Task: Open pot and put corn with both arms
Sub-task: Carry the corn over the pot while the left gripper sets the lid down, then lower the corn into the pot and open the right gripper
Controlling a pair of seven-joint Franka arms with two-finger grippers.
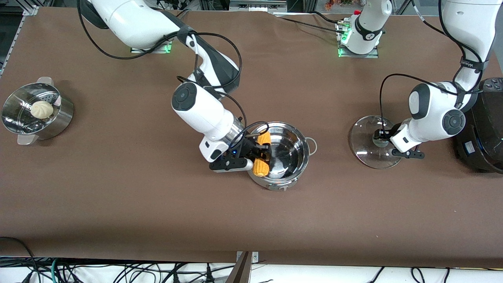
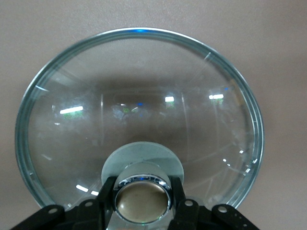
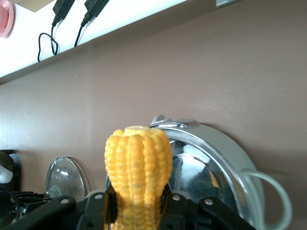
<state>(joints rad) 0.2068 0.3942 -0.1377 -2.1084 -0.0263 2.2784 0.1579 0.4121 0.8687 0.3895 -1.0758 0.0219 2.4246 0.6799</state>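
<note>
On the brown table (image 1: 118, 188), right gripper (image 1: 262, 152) clamps corn (image 1: 261, 166) over the pot (image 1: 292, 157); left gripper (image 1: 380, 135) grips lid knob (image 2: 142, 199)

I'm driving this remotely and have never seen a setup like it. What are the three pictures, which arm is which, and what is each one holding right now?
The wide picture looks down from a high camera facing two white robot arms at a brown table. The other two come from cameras on the arms' wrists.

The right gripper, on the arm whose base stands toward the steamer's end, is shut on the corn and holds it over the rim of the open steel pot. Its wrist view shows the cob up close between the fingers.

The left gripper is shut on the knob of the glass lid, which is off the pot, beside it toward the left arm's end. The lid rests on the table.

Also on the table: a steamer basket holding a bun, and a black rice cooker.
</note>
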